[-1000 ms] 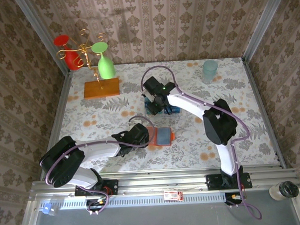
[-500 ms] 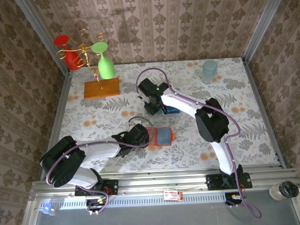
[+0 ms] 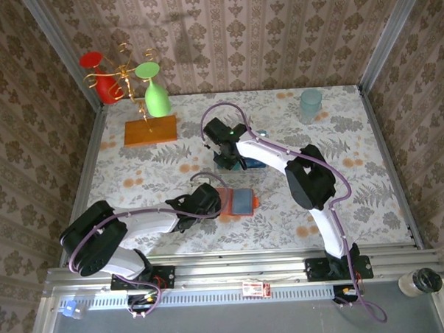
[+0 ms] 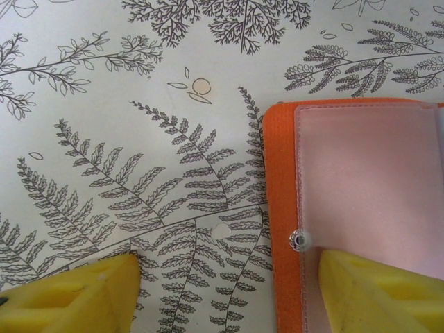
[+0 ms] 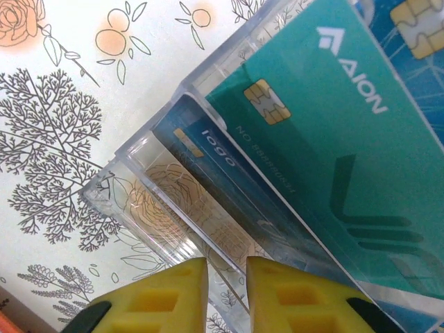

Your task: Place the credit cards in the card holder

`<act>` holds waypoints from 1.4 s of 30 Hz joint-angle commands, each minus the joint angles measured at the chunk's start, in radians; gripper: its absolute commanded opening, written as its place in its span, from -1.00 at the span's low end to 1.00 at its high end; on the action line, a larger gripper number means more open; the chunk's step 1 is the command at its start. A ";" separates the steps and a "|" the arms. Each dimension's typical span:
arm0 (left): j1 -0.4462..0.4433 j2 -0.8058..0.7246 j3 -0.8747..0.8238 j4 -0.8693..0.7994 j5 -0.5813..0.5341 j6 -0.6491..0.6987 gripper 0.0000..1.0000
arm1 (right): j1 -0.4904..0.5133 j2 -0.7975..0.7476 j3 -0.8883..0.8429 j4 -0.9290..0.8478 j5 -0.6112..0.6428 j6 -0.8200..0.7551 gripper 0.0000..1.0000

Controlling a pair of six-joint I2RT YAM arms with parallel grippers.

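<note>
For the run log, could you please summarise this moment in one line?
left jaws: open astride card holder edge | right jaws: nearly closed at clear tray of credit cards

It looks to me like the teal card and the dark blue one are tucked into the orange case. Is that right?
Not quite. The teal card and the dark blue one are tucked into the clear plastic tray, not into the orange case. The right wrist view shows them standing between the tray's clear walls. In the top external view the case lies open on the table, apart from the tray.
</note>
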 commanded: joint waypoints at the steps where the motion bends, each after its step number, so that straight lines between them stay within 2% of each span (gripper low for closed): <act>1: -0.006 0.008 -0.020 0.006 -0.002 -0.017 0.40 | 0.005 0.019 0.020 -0.046 0.029 -0.023 -0.74; 8: -0.007 0.007 -0.026 0.010 -0.001 -0.022 0.40 | -0.008 0.012 0.010 -0.060 0.070 -0.031 -0.97; 15: -0.007 0.004 -0.026 0.010 -0.003 -0.021 0.40 | -0.023 -0.029 -0.013 -0.053 0.062 -0.032 -1.00; 22: -0.008 -0.007 -0.030 0.004 -0.007 -0.025 0.40 | -0.009 -0.109 0.020 -0.053 -0.010 -0.019 -1.00; 28: -0.010 -0.032 -0.036 -0.012 -0.023 -0.036 0.40 | -0.008 -0.211 0.001 -0.027 -0.118 0.069 -1.00; 34: -0.019 -0.074 -0.056 -0.037 -0.051 -0.059 0.39 | -0.008 -0.382 -0.230 0.135 -0.269 0.281 -1.00; 42: -0.038 -0.106 -0.077 -0.050 -0.058 -0.078 0.40 | -0.012 -0.613 -0.691 0.530 -0.424 0.663 -1.00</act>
